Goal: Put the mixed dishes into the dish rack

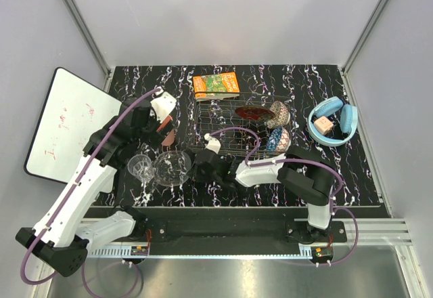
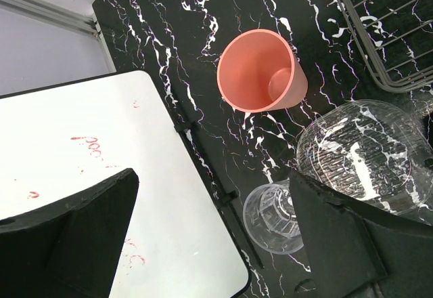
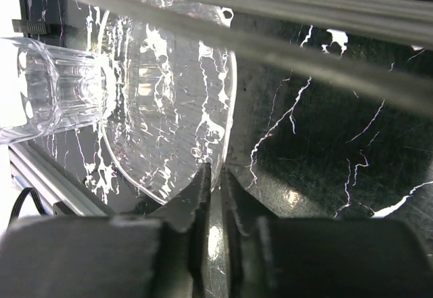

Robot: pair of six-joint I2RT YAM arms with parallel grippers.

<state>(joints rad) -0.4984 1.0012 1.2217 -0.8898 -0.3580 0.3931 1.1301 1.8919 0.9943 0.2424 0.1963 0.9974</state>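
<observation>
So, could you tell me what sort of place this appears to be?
Probably a robotics lab test cell, not a kitchen: white panels on metal framing enclose a marbled table, the left arm and right arm bolt to a rail at its near edge, and a scribbled whiteboard lies alongside.

text: none legible; whiteboard [image 2: 101, 162]: red scrawl, unreadable; carton [image 1: 216, 84]: print too small

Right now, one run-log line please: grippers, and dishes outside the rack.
left gripper open, empty | right gripper pinching clear glass bowl rim | salmon-pink cup, clear drinking glass outside silver wire dish rack
</observation>
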